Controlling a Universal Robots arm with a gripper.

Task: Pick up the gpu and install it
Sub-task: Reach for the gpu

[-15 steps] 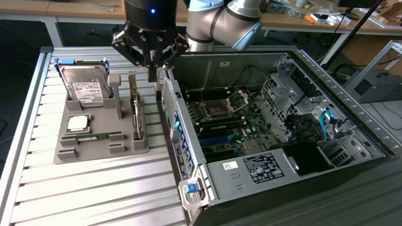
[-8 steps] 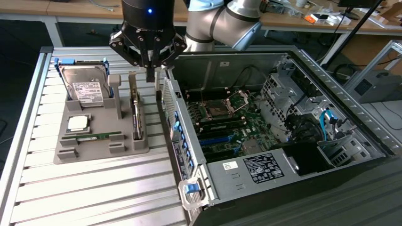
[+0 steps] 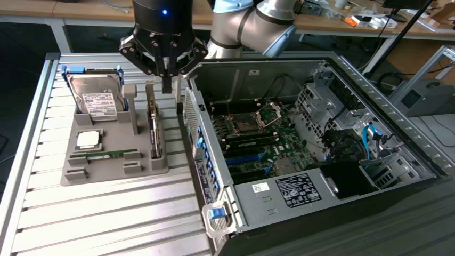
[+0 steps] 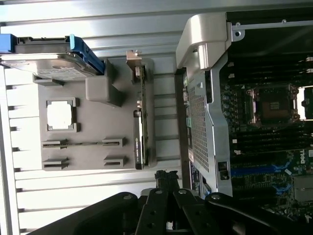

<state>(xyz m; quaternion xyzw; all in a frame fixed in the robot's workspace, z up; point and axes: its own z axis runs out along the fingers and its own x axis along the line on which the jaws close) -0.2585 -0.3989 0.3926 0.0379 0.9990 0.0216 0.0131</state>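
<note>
The gpu (image 3: 153,125) is a thin dark card with a silver end bracket. It stands on edge in a slot at the grey holder tray's (image 3: 106,170) side nearest the computer case. In the wrist view the gpu (image 4: 141,127) sits in that slot, edge up. My gripper (image 3: 168,84) hangs above the card's far end, between it and the case wall, fingers shut with nothing between them. The wrist view has the gripper (image 4: 166,177) a short way off the card's end, apart from it.
The open computer case (image 3: 299,133) lies at the exterior view's right, motherboard (image 3: 256,138) exposed, its side wall (image 4: 203,107) close to the tray. The tray also holds a silver hard drive (image 3: 96,98), a CPU (image 3: 88,140) and a green RAM stick (image 3: 110,154).
</note>
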